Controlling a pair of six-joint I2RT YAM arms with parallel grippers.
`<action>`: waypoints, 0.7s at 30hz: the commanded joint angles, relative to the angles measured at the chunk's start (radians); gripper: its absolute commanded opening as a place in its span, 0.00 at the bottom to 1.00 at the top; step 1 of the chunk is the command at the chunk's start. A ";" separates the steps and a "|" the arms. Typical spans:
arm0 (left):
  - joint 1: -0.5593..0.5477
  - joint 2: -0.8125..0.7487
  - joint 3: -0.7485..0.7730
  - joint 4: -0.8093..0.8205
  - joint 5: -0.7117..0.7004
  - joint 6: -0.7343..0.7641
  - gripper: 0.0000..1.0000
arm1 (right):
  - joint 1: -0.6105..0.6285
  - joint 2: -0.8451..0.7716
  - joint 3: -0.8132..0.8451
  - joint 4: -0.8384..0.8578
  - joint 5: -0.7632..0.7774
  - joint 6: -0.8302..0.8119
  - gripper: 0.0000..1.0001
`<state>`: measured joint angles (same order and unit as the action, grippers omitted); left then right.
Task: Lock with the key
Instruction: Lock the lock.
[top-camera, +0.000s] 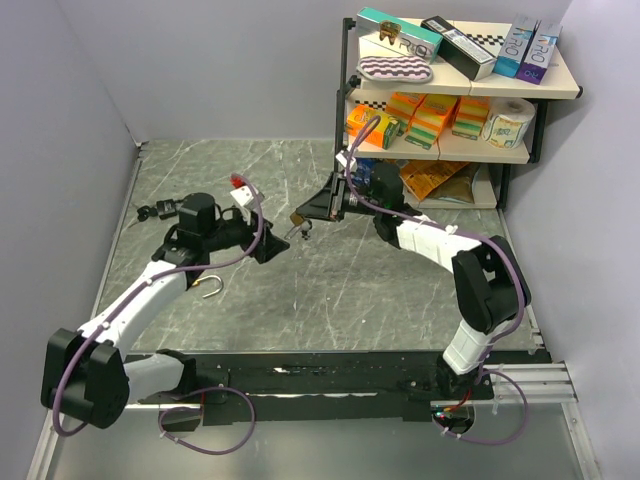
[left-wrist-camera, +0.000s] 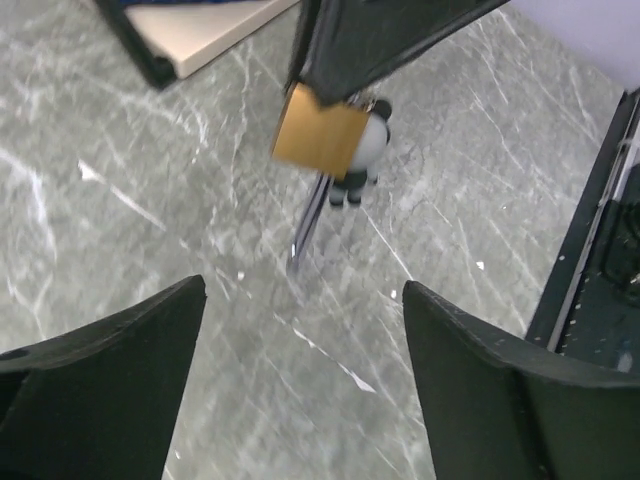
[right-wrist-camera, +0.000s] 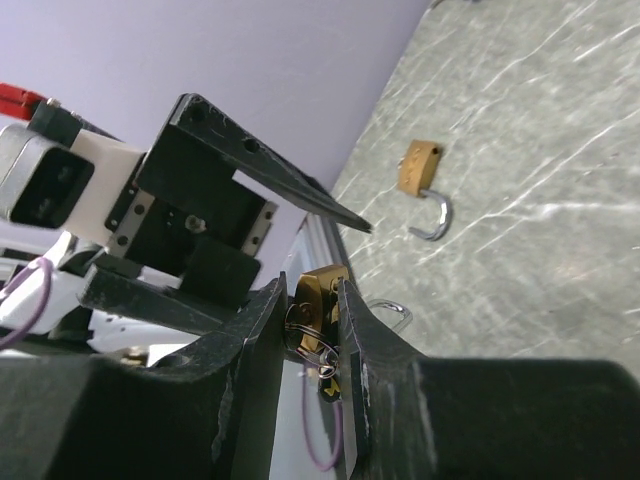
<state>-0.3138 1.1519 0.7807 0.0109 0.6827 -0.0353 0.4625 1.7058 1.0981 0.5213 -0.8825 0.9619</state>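
Padlock (left-wrist-camera: 318, 130): small brass body, steel bar below it (likely the shackle), keys (left-wrist-camera: 352, 188) dangling beside. I'd judge it dense, rigid and slick, so grip the flat faces. Right jaws are clamped on it above the worktop (left-wrist-camera: 120, 230). Left jaws spread wide, empty, facing it
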 joint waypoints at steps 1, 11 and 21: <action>-0.051 0.035 0.046 0.113 0.009 0.112 0.81 | 0.018 -0.069 -0.004 0.114 -0.029 0.070 0.00; -0.091 0.078 0.066 0.113 -0.020 0.173 0.50 | 0.030 -0.078 -0.015 0.163 -0.044 0.104 0.00; -0.093 0.063 0.130 -0.064 0.069 0.278 0.01 | 0.024 -0.097 -0.006 0.088 -0.087 0.017 0.53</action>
<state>-0.4099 1.2331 0.8368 0.0326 0.6800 0.1658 0.4866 1.6909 1.0763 0.6025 -0.9150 1.0241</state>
